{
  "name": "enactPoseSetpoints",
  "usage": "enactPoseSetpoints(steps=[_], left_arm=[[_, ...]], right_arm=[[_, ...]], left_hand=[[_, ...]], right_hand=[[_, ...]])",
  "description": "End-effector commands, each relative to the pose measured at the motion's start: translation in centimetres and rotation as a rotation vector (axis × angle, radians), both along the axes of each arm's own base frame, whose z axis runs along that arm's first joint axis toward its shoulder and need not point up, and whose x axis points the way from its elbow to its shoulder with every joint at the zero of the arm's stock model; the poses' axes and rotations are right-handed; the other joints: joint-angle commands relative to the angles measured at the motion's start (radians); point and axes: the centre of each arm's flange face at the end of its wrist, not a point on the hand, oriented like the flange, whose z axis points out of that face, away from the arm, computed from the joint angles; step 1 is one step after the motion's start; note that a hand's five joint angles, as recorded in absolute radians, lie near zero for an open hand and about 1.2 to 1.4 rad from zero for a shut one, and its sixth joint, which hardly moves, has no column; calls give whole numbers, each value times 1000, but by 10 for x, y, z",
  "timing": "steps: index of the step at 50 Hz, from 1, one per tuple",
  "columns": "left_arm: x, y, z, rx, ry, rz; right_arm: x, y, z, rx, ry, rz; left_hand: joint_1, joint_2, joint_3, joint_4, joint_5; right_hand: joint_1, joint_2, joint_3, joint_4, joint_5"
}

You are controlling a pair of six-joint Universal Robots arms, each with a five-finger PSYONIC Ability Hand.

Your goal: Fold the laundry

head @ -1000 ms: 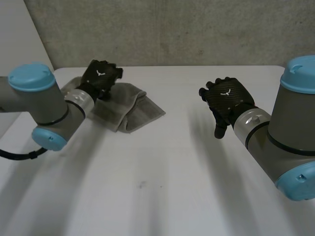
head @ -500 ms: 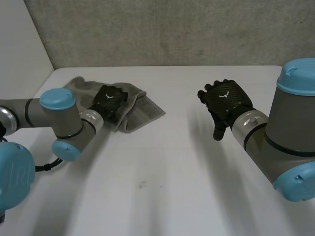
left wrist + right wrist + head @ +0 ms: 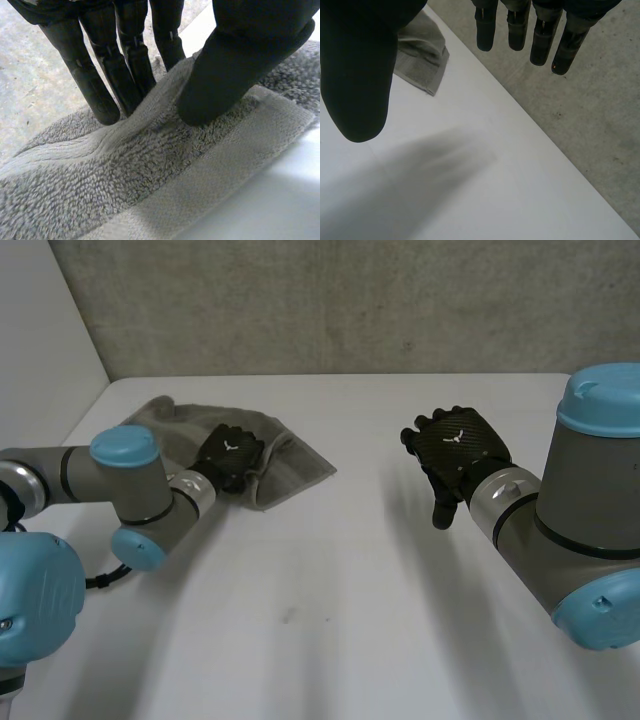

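White table before a grey wall; grey towel lies at its far left, a ridge pinched by the left hand; right hand hovers well apart, fingers straight, empty.

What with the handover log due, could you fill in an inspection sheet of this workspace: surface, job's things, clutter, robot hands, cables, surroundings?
surface: white table, no spills or marks worth noting
job's things: one grey towel, loosely folded over, lying at the table's far left part
clutter: nothing seen
robot hands: left robot hand is on the towel near its banded edge, with a raised ridge of cloth pinched between its fingers and thumb; right robot hand hangs above bare table, fingers straight, holding nothing, well apart from the towel
cables: nothing seen on or near the towel
surroundings: grey concrete wall behind the table, white panel at the left
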Motion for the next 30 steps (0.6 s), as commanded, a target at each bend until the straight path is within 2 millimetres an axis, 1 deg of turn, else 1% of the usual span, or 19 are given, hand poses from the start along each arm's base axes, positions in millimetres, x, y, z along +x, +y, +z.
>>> enactPoseSetpoints(steps=[1,3,4,6,7,9,12,15,16,18,19,21,22,23,25,26,28,29,30], left_arm=[[1,0,13,-31,-4,5],[1,-1,40,-80,14,15],[1,-1,41,-80,14,15],[2,4,69,-126,32,12],[3,4,69,-126,32,12],[5,10,95,-161,48,14],[6,15,107,-175,51,14],[12,36,141,-215,64,11],[12,36,141,-215,64,11],[12,55,161,-229,80,-2],[12,55,161,-229,80,-2],[5,83,178,-244,92,-41],[5,96,180,-230,93,-53],[5,96,180,-230,93,-54],[7,121,181,-199,91,-73],[8,121,181,-199,91,-73],[11,150,180,-165,92,-97],[11,150,180,-165,92,-97],[10,165,174,-135,90,-116]], right_arm=[[0,0,0,0,0,0],[0,0,0,0,0,0],[0,0,0,0,0,0],[0,0,0,0,0,0],[0,0,0,0,0,0],[0,0,0,0,0,0],[0,0,0,-1,-1,0],[0,-2,2,-7,-2,-3],[0,-2,2,-7,-2,-3],[-2,-6,6,-17,-9,-14],[-1,-7,8,-22,-17,-15],[-3,-11,11,-25,-21,-25],[-8,-17,12,-29,-23,-45],[-8,-17,13,-29,-23,-45],[-20,-29,14,-16,-28,-90],[-20,-29,14,-16,-28,-90],[-24,-31,16,3,-28,-86],[-24,-31,16,3,-28,-86],[-24,-31,16,11,-25,-80]], left_hand=[[499,491,491,490,503],[499,491,491,490,503],[499,491,491,490,503],[499,491,491,490,503],[499,491,491,490,503],[499,491,491,490,503],[499,491,491,490,503],[499,491,491,490,503],[499,491,491,490,503],[499,491,491,490,503],[499,491,491,490,503],[499,491,491,490,503],[499,491,491,490,503],[499,491,491,490,503],[499,491,491,490,503],[499,491,491,490,503],[499,491,491,490,503],[499,491,491,490,503],[499,491,491,490,503]], right_hand=[[-37,-53,-34,-60,-52],[-37,-53,-34,-60,-52],[-37,-53,-34,-60,-52],[-37,-53,-34,-60,-52],[-37,-53,-34,-60,-52],[-37,-53,-34,-60,-52],[-37,-53,-34,-60,-52],[-37,-53,-34,-60,-52],[-37,-53,-34,-60,-52],[-37,-53,-34,-60,-52],[-37,-53,-34,-60,-52],[-37,-53,-34,-60,-52],[-37,-53,-34,-60,-52],[-37,-53,-34,-60,-52],[-37,-53,-34,-60,-52],[-37,-53,-34,-60,-52],[-37,-53,-34,-60,-52],[-37,-53,-34,-60,-52],[-37,-53,-34,-60,-52]])
